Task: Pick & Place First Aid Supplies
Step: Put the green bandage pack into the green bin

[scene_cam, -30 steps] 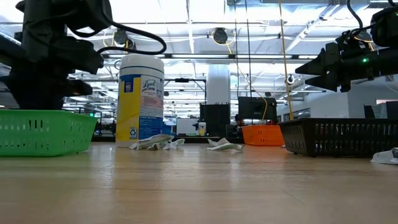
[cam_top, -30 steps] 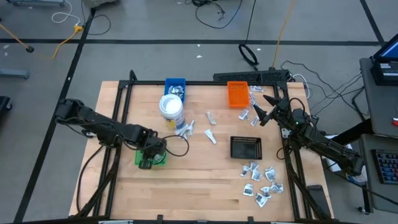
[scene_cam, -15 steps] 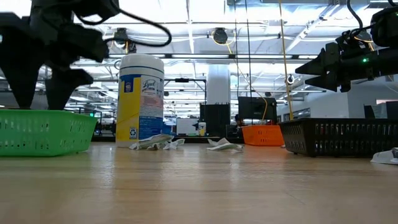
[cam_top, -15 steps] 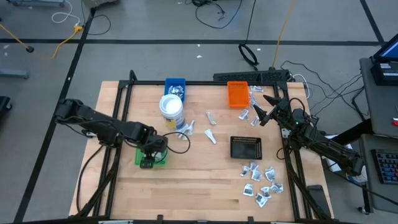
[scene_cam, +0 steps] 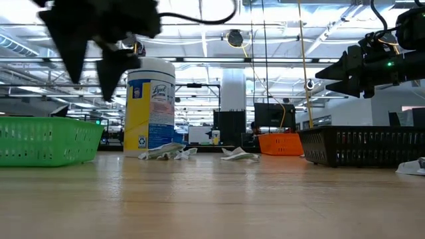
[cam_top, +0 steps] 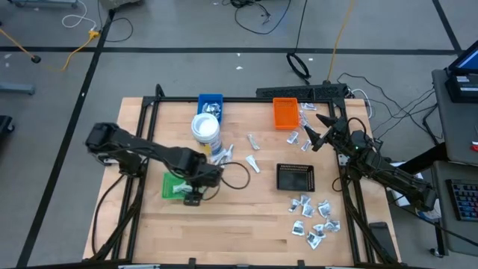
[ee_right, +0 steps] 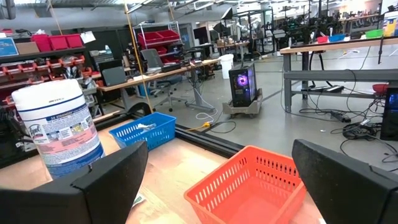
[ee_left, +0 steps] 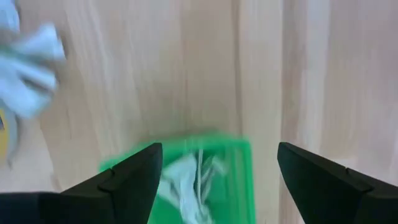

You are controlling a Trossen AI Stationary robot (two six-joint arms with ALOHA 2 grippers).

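A white packet (ee_left: 186, 180) lies inside the green tray (cam_top: 173, 184), right under the left gripper (cam_top: 196, 196), whose fingers are spread wide and hold nothing. More packets (cam_top: 224, 155) lie a little way off beside the white tub (cam_top: 205, 128), and a big bunch (cam_top: 314, 218) sits far away near the black tray (cam_top: 296, 177). The right gripper (cam_top: 313, 134), wide open and empty too, hangs by the orange tray (cam_top: 284, 112). The left arm could bump the tub and knock it over when it goes for the next packet.

Left gripper (cam_top: 193, 199) open, over green tray (cam_top: 173, 187).
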